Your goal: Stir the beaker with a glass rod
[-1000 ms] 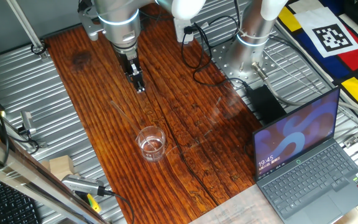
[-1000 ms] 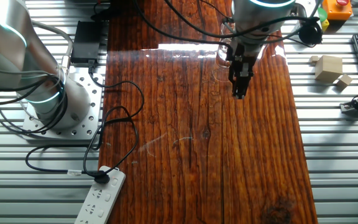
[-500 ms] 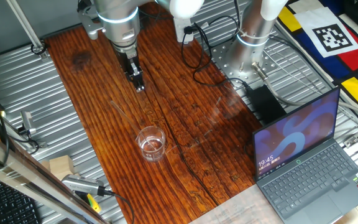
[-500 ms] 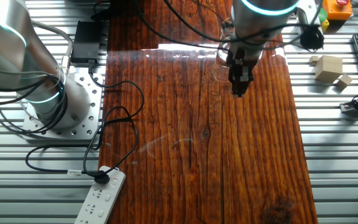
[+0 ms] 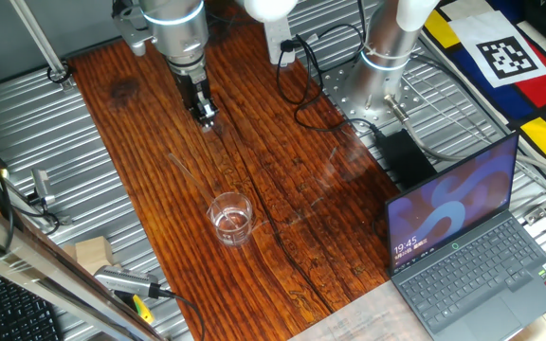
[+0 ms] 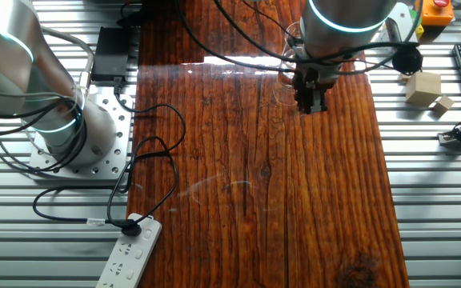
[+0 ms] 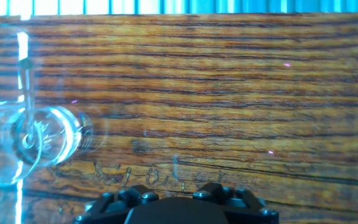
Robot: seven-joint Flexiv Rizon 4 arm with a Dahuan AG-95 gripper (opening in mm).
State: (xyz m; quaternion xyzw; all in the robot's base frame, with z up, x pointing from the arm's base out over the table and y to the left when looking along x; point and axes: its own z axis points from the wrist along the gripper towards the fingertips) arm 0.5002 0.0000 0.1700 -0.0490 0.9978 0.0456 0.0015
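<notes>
in one fixed view, going from the left: a wooden block (image 5: 91, 252) sits on the metal slats beside the desk (image 5: 282, 218). the glass rod (image 5: 182, 170) stands leaning in the beaker as a faint thin line, its upper end sticking out. the claw hangs over the upper part of the desk, well away from the beaker; its fingers look close together with nothing seen between them, though i cannot tell for sure how far they are parted. the beaker stands upright near the middle of the desk. further right a black cable (image 5: 297, 90) loops by the arm's base, then an open laptop (image 5: 463, 242). in the hand view the beaker (image 7: 27, 143) shows at the far left.
</notes>
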